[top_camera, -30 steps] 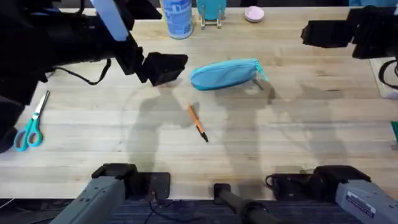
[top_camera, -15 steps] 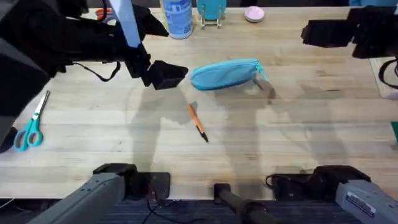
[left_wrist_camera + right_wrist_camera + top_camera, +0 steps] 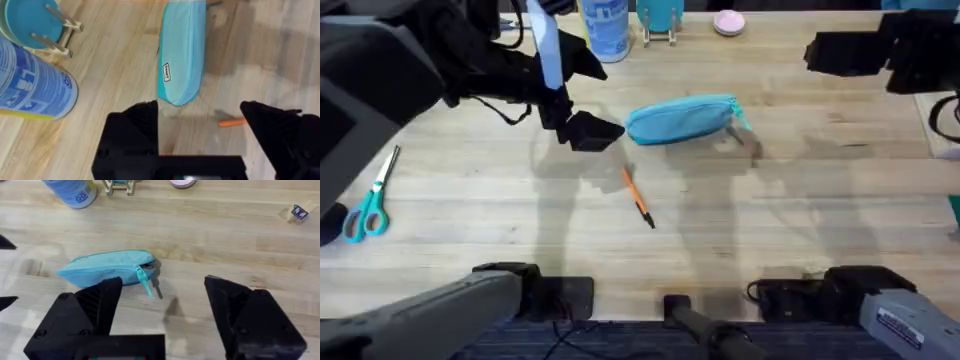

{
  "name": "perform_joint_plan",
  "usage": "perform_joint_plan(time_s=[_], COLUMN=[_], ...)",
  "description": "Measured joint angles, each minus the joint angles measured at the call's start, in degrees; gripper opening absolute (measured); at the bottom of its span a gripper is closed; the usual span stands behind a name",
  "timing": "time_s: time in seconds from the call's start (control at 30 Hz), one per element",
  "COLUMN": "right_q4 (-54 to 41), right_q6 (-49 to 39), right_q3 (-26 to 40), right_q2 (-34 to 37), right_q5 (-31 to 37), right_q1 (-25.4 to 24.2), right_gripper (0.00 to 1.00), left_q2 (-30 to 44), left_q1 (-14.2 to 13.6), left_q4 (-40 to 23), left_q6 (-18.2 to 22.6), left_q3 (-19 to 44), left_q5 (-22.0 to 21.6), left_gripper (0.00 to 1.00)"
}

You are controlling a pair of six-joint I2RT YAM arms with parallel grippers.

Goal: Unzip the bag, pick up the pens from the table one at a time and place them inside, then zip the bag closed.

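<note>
The turquoise bag (image 3: 682, 119) lies on the table (image 3: 800, 200) near its middle, its pull tab (image 3: 144, 282) hanging at the right end. One orange pen (image 3: 638, 197) with a black tip lies just in front of the bag. My left gripper (image 3: 595, 130) hovers open just left of the bag's left end (image 3: 181, 75), with the pen's end (image 3: 231, 121) between its fingers in the left wrist view. My right gripper (image 3: 840, 52) is open, high at the far right, looking down on the bag (image 3: 107, 268).
A blue-and-white canister (image 3: 605, 28) and a teal stand (image 3: 660, 18) sit at the back edge, with a pink disc (image 3: 728, 22) beside them. Teal-handled scissors (image 3: 368, 205) lie at the left. A small tag (image 3: 299, 212) lies at the far right.
My left gripper has moved down, staying near the bag's left end. The right arm, bag and pen have not moved.
</note>
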Motion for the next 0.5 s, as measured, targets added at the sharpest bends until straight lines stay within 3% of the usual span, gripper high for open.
perform_joint_plan(time_s=[0.17, 0.5], right_q4=[0.01, 0.00], right_q6=[0.00, 0.00], right_q3=[0.00, 0.00], right_q2=[0.02, 0.02], right_q5=[0.00, 0.00], right_q1=[0.00, 0.00], right_gripper=[0.997, 0.997], left_q2=[3.96, 11.82], left_q1=[0.00, 0.00], left_q4=[1.68, 6.31], left_q6=[2.41, 3.48], left_q3=[0.00, 0.00], left_q5=[0.46, 4.13], left_gripper=[0.996, 0.995])
